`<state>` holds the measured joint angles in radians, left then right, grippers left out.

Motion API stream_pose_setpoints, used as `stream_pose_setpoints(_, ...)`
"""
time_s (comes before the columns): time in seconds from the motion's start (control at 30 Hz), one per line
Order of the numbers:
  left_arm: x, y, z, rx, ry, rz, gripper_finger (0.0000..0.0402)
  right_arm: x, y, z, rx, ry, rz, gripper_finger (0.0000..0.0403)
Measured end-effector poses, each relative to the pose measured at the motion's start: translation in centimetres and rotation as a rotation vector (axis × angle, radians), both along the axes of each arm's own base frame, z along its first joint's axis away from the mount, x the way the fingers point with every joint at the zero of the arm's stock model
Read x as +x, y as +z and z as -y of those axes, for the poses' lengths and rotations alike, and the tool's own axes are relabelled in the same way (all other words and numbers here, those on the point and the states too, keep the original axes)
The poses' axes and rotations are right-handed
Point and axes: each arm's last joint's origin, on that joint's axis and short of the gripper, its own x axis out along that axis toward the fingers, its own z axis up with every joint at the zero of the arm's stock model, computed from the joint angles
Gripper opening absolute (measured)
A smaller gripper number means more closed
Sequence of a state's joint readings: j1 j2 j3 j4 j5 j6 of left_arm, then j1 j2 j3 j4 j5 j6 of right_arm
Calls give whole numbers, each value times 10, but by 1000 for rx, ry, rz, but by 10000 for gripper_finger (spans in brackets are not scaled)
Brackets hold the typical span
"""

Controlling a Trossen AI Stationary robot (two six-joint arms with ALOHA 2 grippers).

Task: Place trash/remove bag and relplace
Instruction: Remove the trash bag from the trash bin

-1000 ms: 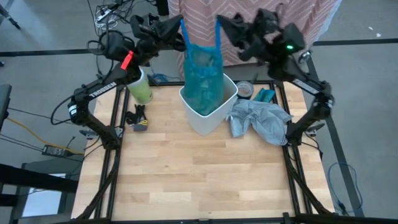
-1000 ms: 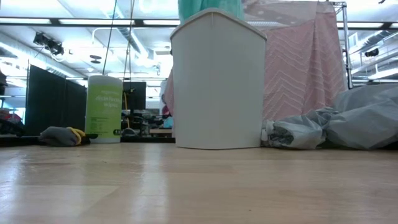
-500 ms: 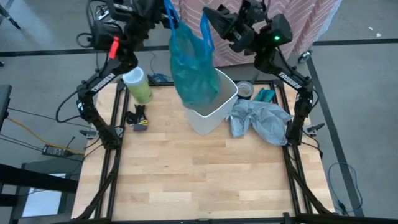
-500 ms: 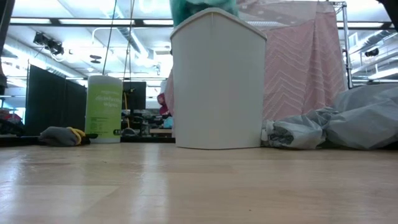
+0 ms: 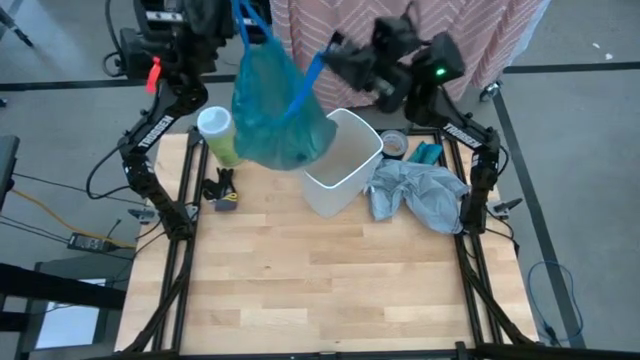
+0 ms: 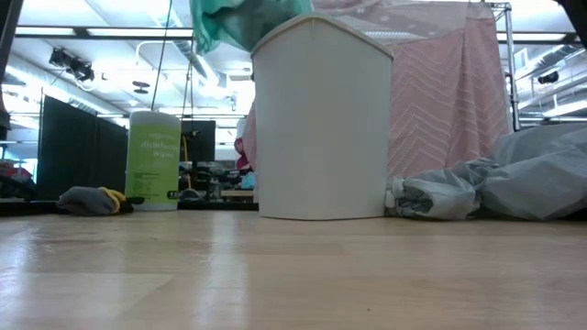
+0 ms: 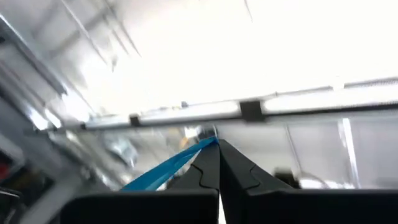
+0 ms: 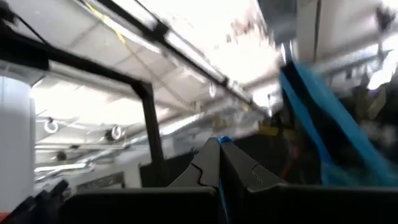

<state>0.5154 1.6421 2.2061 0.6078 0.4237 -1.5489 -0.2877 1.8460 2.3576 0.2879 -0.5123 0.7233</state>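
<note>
Wooden counter point(image 5: 330, 270) below; both arms are up high. Left end effector point(image 5: 240, 12) and right end effector point(image 5: 335, 52) each pinch a handle, so the bag point(image 5: 275, 115) hangs clear of the white bin point(image 5: 345, 175).

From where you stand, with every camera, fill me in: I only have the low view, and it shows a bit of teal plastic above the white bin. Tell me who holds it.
Observer: Both. The left gripper is shut on one handle of the bag.
Operator: Give me the other handle.
Observer: The right gripper is shut on it.
Operator: Say whether the bag is out of the bin.
Observer: It looks out, hanging up and toward the left arm's side of the bin.
</note>
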Motion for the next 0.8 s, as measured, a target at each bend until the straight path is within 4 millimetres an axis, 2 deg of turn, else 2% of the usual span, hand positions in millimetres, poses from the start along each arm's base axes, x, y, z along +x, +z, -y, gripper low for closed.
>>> stream_pose_setpoints(0.23,10,-6,6,70,-97,-182,2,42,-29,-10,38,108,-126,0)
stream_pose_setpoints(0.37,2,-4,4,81,-85,-206,2,62,-45,-15,48,164,-172,0)
stream_pose_setpoints(0.63,-43,18,11,138,6,-113,2,61,-42,-18,37,174,-110,0)
stream_pose_setpoints(0.8,-55,25,18,168,64,-111,2,60,-40,-17,6,77,-62,5)
